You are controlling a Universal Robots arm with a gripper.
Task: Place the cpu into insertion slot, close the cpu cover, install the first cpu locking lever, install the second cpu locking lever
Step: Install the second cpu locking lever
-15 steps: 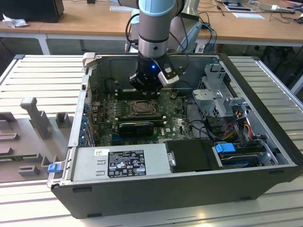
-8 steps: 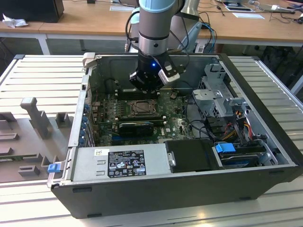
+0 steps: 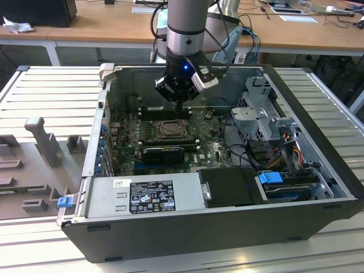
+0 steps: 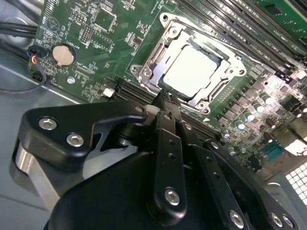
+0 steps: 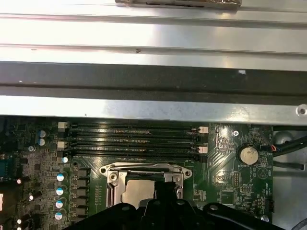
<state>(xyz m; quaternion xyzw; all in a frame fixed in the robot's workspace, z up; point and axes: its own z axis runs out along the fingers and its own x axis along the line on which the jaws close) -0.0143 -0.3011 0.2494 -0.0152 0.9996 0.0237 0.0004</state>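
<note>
We see a ribbed, pale grey metal work surface (image 3: 40,91) carrying an open black desktop computer case (image 3: 227,227) that lies on its side. Beyond the case stand light wooden desks (image 3: 102,25) with white legs, and moulded grey fixtures (image 3: 42,142) sit on the ribbed surface towards the exterior view's left of the case.

Inside the case lies the green motherboard (image 3: 128,133). Near its middle sits the insertion slot (image 3: 169,130), a square black-rimmed socket. Just in front of the slot, nearer the case's front wall, we see a long black card (image 3: 164,153), and nearer still a grey power supply box with a black label (image 3: 145,196). The silver arm's black gripper (image 3: 181,102) hangs above the slot's far edge.

The second wrist view gives what the exterior view does not: the cpu (image 4: 192,72), a pale beige-silver square chip, lies seated in the slot, and the cpu cover (image 4: 163,36), a dull-silver metal frame with a square window, lies flat around it. A round silver coin cell (image 4: 63,54) sits well apart from the slot on the board. The gripper's black fingers (image 4: 165,112) meet at a point beside the slot's rim, clenched with nothing between them.

The first wrist view adds four long black memory slots (image 5: 132,141) just beyond the slot and the bright case wall (image 5: 153,45) behind them.
</note>
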